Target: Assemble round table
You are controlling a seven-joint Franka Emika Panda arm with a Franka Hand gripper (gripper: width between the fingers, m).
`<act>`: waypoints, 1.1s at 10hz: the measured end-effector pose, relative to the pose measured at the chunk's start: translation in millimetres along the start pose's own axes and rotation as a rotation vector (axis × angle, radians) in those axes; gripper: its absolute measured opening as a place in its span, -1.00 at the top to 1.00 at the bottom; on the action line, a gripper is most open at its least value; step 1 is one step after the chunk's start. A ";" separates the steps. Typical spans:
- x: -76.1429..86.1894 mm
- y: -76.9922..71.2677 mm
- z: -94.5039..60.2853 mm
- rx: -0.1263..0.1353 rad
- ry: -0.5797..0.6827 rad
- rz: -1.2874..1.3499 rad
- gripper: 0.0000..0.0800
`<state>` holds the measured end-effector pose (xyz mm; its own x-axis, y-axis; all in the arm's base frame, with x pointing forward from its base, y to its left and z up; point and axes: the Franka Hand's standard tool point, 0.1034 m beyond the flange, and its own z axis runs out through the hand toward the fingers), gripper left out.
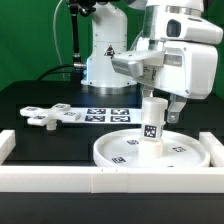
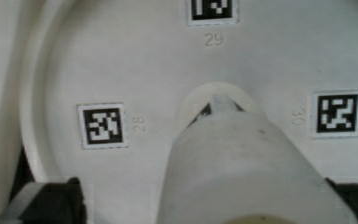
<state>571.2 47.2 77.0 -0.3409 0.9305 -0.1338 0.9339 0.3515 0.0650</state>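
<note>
The large rimmed round disc [image 1: 112,156] lies flat on the table at the front. The short cylindrical leg [image 1: 152,124] stands upright on its middle. My gripper [image 1: 160,103] hangs over the leg's top with its jaws wide apart on either side of it. In the wrist view the leg [image 2: 238,170] rises from the disc [image 2: 149,60] between the dark fingers [image 2: 48,203], nearer one of them, with a gap to the other. The gripper [image 2: 202,208] looks open. The cross-shaped foot [image 1: 44,117] lies on the table at the exterior view's left.
The marker board [image 1: 105,113] lies behind the disc. A long white border bar [image 1: 60,179] runs along the front, and another bar [image 1: 5,145] stands at the exterior view's left. The arm's white base [image 1: 105,60] stands at the back.
</note>
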 end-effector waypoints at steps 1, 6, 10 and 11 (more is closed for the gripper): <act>-3.5 -2.0 1.0 0.002 0.000 -0.045 -0.62; -5.8 -9.1 4.1 0.028 0.000 -0.011 -0.03; -6.4 -11.6 4.8 0.052 -0.005 0.228 -0.03; -3.7 -11.7 4.8 0.056 -0.009 0.355 -0.03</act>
<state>562.0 39.2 71.9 0.0071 0.9926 -0.1213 0.9985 -0.0004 0.0552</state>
